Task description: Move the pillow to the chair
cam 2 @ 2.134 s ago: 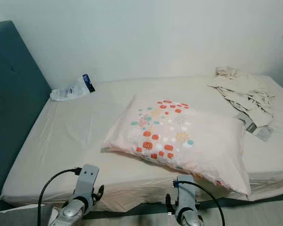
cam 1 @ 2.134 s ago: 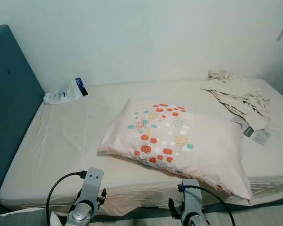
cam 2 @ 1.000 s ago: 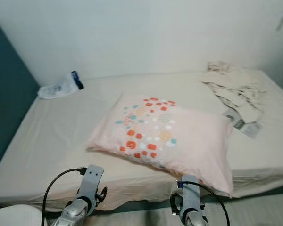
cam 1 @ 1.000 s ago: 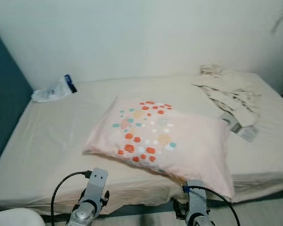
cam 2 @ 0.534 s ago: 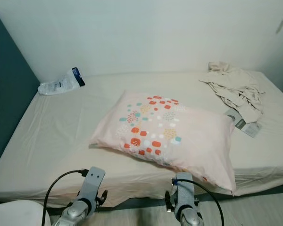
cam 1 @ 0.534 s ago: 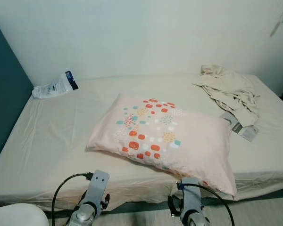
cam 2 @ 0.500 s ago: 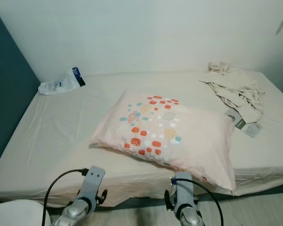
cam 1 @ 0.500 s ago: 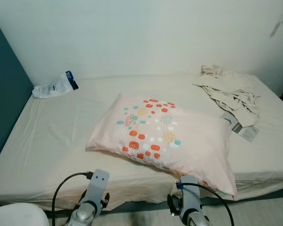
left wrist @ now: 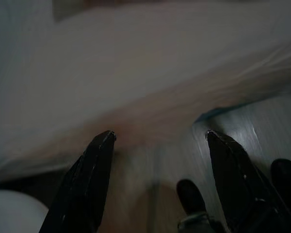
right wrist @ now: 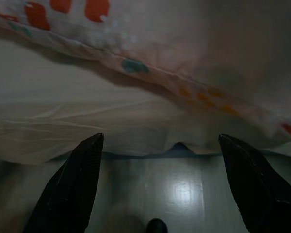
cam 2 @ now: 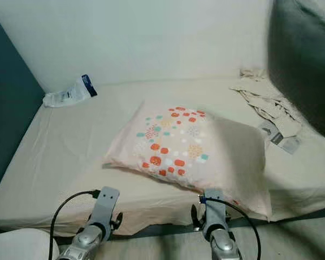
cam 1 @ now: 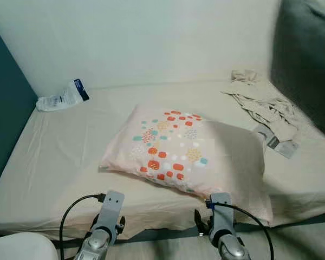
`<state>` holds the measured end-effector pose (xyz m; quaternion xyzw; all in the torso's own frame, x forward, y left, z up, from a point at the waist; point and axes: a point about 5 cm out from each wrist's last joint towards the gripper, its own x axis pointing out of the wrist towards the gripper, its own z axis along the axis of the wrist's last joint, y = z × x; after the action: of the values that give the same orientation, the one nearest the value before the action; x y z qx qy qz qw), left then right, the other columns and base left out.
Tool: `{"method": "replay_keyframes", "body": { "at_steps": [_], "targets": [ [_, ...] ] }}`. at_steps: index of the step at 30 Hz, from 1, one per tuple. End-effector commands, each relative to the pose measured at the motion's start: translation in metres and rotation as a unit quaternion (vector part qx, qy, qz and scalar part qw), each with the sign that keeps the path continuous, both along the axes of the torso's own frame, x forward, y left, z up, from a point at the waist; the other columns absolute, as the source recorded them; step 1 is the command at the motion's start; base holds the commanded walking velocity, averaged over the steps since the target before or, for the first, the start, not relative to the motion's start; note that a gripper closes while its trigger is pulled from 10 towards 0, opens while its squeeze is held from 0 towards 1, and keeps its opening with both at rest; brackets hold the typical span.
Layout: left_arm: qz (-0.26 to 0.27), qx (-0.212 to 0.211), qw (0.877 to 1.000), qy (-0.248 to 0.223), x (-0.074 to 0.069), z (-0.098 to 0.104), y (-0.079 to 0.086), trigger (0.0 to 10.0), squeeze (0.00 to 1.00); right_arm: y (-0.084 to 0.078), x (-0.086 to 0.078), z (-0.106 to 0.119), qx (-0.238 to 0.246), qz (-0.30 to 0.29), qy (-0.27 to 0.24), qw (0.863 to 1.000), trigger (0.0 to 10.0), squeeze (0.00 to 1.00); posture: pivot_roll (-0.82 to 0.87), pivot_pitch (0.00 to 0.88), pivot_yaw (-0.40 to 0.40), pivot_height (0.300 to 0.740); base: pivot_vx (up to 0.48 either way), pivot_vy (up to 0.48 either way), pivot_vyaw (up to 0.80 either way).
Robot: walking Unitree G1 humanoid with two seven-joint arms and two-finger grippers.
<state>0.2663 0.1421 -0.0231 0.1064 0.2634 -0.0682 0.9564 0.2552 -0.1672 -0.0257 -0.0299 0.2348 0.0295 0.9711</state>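
While the pillow is lying flat near the bed's front edge, its near right corner overhanging, the left gripper and right gripper are hanging wide apart and empty below that edge. Pinching only loose casing risks sagging and slipping; a dark blurred mass is crowding the right side.

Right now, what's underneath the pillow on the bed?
The pillow lies flat on the cream sheet of the bed, its near corner overhanging the mattress edge above the right tool. Whatever the pillow covers on the sheet stays hidden.
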Motion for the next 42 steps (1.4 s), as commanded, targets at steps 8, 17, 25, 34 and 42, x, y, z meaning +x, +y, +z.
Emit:
{"method": "replay_keyframes", "body": {
  "at_steps": [8, 17, 25, 34, 42],
  "targets": [
    [0.078, -0.012, 0.997, -0.021, 0.008, 0.008, 0.025, 10.0, 0.0, 0.024, 0.023, 0.017, -0.049, 0.058, -0.031, 0.997, 10.0, 0.0, -0.05, 0.125, 0.013, 0.74, 0.0, 0.0, 0.0],
    [0.038, -0.004, 0.999, -0.03, 0.016, 0.013, 0.004, 10.0, 0.0, 0.02, 0.023, 0.015, -0.053, 0.074, -0.012, 0.996, 10.0, 0.0, -0.05, 0.094, 0.032, 0.74, 0.0, 0.0, 0.0],
    [0.055, -0.021, 0.998, -0.031, 0.016, 0.014, 0.004, 10.0, 0.0, 0.019, 0.019, 0.011, -0.053, 0.09, 0.0, 0.995, 10.0, 0.0, -0.05, 0.102, 0.018, 0.74, 0.0, 0.0, 0.0],
    [0.058, -0.028, 0.997, -0.037, 0.013, 0.013, 0.003, 10.0, 0.0, 0.013, 0.016, 0.01, -0.001, 0.069, 0.009, 0.998, 10.0, 0.0, -0.05, 0.109, 0.019, 0.74, 0.0, 0.0, 0.0],
    [0.067, -0.057, 0.996, -0.021, 0.011, 0.011, 0.003, 10.0, 0.0, 0.013, 0.02, 0.012, -0.051, 0.067, 0.008, 0.996, 10.0, 0.0, -0.04, 0.112, 0.012, 0.74, 0.0, 0.0, 0.0]
  ]
}}
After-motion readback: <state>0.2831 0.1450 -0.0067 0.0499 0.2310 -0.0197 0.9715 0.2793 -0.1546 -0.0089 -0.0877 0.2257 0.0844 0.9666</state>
